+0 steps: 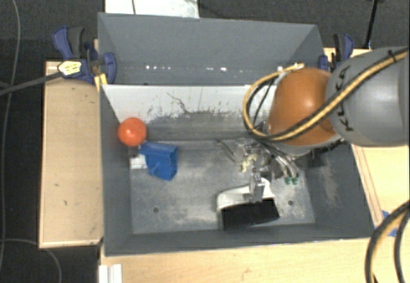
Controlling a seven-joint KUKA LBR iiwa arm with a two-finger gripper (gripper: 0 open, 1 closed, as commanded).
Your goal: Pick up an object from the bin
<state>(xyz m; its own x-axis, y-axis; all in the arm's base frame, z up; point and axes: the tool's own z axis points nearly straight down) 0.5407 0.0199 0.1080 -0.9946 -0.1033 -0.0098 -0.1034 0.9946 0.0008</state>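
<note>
Near the front wall of the bin (192,242), right of the middle, my gripper (257,185) hangs low over a black block (251,214). Whether it is spread or pressed together, I cannot tell. A white piece (229,198) lies just under me, touching the upper left edge of the black block. Well apart, at the left side, lies a blue block (161,160) with a small white thing (136,162) just beside it. An orange ball (132,132) rests near them, close to the back wall.
</note>
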